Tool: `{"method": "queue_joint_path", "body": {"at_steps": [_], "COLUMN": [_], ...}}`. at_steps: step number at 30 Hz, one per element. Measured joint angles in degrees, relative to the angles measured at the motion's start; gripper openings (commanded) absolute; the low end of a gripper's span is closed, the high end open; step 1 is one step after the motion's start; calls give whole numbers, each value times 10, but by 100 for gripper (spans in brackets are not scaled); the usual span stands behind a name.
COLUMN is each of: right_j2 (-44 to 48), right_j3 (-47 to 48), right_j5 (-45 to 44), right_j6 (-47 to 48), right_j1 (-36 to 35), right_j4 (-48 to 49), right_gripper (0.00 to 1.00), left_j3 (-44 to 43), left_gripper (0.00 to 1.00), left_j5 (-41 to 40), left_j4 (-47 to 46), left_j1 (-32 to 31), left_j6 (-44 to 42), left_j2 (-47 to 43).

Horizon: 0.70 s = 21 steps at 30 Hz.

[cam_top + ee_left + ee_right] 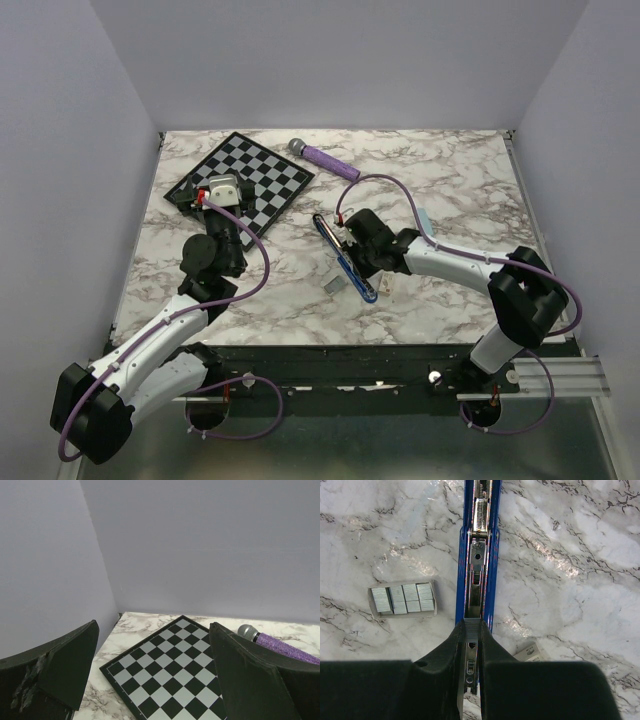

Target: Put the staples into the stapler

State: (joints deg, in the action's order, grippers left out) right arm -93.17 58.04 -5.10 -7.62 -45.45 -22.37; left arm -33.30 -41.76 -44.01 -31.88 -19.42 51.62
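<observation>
- Two arms reach over the marble table (460, 180). The left gripper (154, 630) hangs with its jaws spread wide, empty, at the 9 o'clock corner of the chessboard (255, 172).
- That board lies at 10 o'clock on the table.
- One purple microphone (326, 159) rests at 12 o'clock, just off the board's far edge.
- Staples fill a small grey tray (402, 599), just beside the stapler at its 9 o'clock in the right wrist view, not touching it.
- Near the table's middle, the stapler (479, 555) lies opened flat, with its silver spring channel facing up.
- The right gripper (472, 625) is almost closed, pinching a small grey strip of staples in the stapler's channel.
- At 2 o'clock from it lies a pale blue bar (425, 218).
</observation>
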Motion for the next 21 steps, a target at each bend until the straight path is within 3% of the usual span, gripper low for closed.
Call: {"method": "queue_joint_path", "body": {"at_steps": [21], "right_j2": [-6], "right_j3": [11], "right_j5": [2], "right_j6": [-14], "right_j1": [10], "right_j4": [-17], "right_gripper": [32], "left_j3": [0], "left_gripper": [99], "left_j5": [0], "left_j4": [0], "left_j1": [0], "left_j6": [0], "left_j2": [0]}}
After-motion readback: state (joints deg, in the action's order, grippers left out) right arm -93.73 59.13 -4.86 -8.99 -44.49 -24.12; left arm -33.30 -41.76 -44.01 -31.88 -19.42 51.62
